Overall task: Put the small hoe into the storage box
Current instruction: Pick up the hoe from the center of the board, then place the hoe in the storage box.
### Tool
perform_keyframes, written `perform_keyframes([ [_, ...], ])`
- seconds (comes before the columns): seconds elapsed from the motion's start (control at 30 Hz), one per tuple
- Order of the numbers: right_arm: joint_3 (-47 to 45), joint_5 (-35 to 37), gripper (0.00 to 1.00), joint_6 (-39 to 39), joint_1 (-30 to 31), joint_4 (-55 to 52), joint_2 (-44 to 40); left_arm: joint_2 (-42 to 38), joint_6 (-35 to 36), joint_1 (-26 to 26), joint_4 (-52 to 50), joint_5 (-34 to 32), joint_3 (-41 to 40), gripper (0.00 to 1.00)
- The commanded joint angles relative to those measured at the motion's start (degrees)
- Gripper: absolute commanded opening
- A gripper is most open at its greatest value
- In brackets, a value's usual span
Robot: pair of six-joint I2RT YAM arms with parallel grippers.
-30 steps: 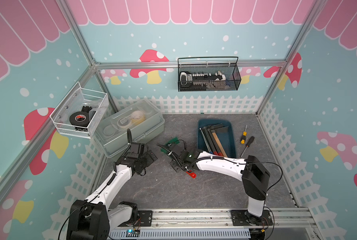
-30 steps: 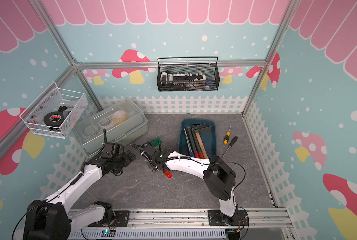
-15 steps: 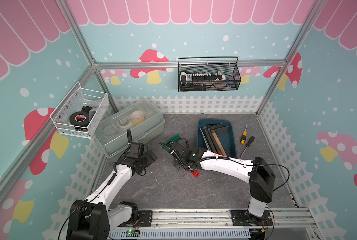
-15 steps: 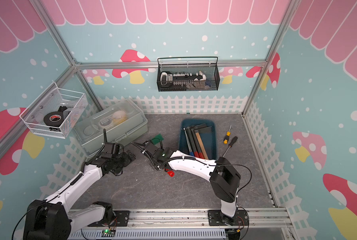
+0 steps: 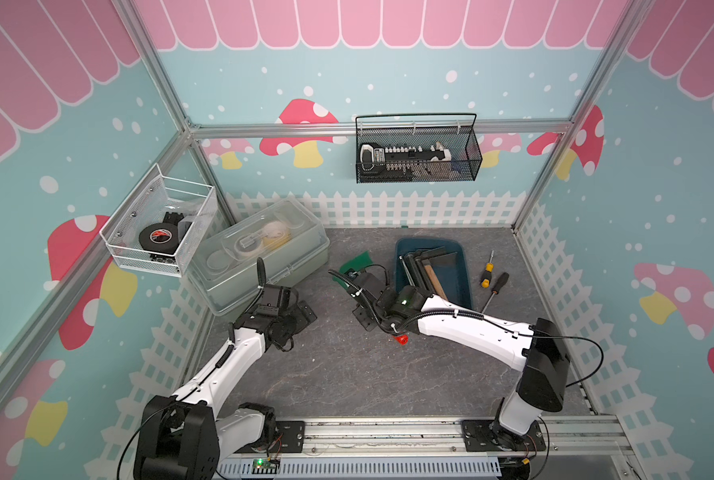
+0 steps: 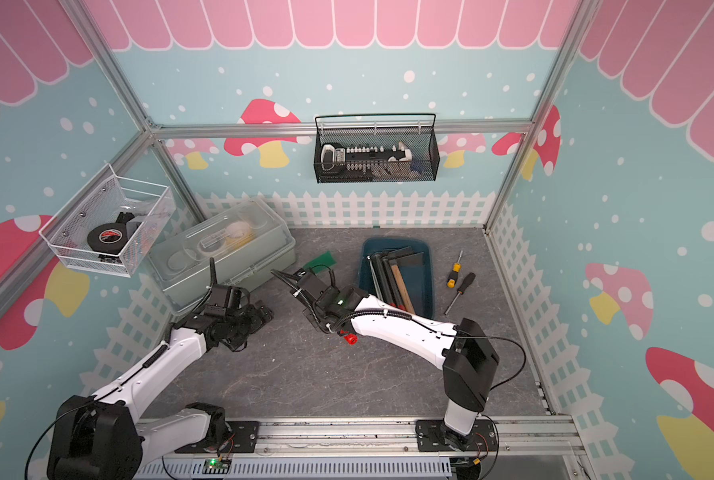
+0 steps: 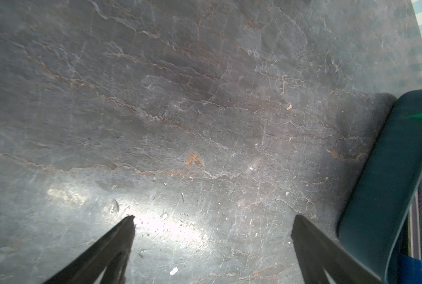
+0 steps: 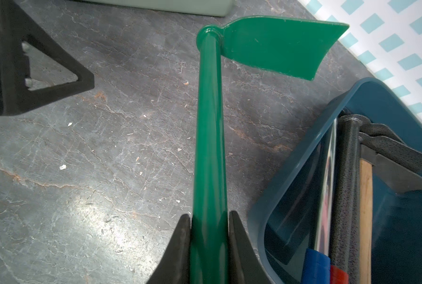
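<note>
The small hoe [image 8: 209, 147] is green with a flat blade [image 5: 357, 262] and a red end cap [image 5: 401, 340]. My right gripper [image 8: 209, 218] is shut on its handle, and the blade hangs a little above the grey floor. The blade points toward the back wall, just left of the storage box. The storage box [image 5: 465, 270] is a dark teal tray holding several tools with dark and wooden handles; its near corner [image 8: 291, 159] lies beside the handle. My left gripper [image 7: 213, 217] is open over bare floor, to the left of the hoe [image 6: 320, 261].
A clear lidded box [image 5: 259, 253] sits at the back left, close to my left wrist. Two screwdrivers [image 5: 492, 280] lie right of the tray. A black mesh basket [image 5: 417, 153] hangs on the back wall and a white wire basket [image 5: 160, 228] on the left wall.
My right gripper has carried the hoe back and to the right, closer to the teal tray. The left arm has stayed put.
</note>
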Motion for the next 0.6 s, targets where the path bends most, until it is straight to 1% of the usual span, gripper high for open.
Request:
perform_keyframes([
  [0.0,1.46,3.90,0.04,-1.24,-0.72,1.71,-4.01,0.72,-0.14,-1.21,0.43,-0.69,0.63,0.99],
  [0.23,-0.91,4.79,0.04,-1.15,-3.82,1.12,-8.15,2.22,1.11,-4.35,0.17,-2.25,2.54,0.99],
  [0.57,-6.41,2.85,0.04,-0.69,-11.79,1.34,-14.77,4.75,2.22,-8.80,-0.62,-4.79,5.84,0.99],
])
